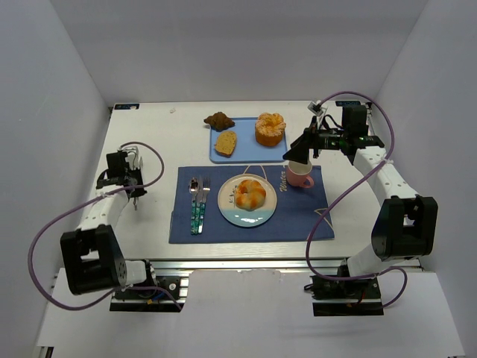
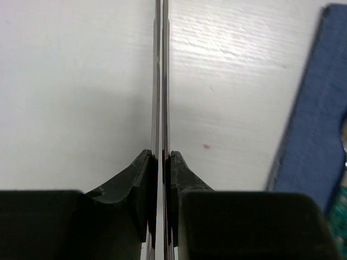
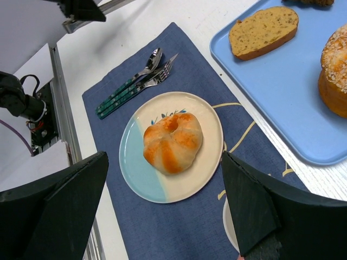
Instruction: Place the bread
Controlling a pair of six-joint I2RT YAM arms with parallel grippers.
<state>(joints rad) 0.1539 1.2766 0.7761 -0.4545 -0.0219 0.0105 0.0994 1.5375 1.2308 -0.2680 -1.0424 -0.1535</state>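
The bread (image 1: 251,195), a glossy golden roll with a ring-like top, lies on the cream and light-blue plate (image 1: 232,214) in the middle of the blue placemat. From the right wrist it shows as the bread (image 3: 172,142) on the plate (image 3: 135,170), framed between the two fingers. My right gripper (image 1: 299,155) hangs open and empty over the pink cup, right of the plate and apart from the roll; seen in its own view, the right gripper (image 3: 164,154) holds nothing. My left gripper (image 1: 131,185) is over bare table left of the mat. In its wrist view the left gripper (image 2: 161,154) is shut on a pair of thin shiny metal tongs (image 2: 161,76), the two arms side by side.
A blue tray (image 1: 244,149) at the back holds a tan slice (image 1: 226,142), an orange fluted bun (image 1: 270,128) and a dark pastry (image 1: 218,119). A pink cup (image 1: 300,177) stands on the placemat (image 1: 298,216). A spoon and fork (image 1: 198,203) lie left of the plate.
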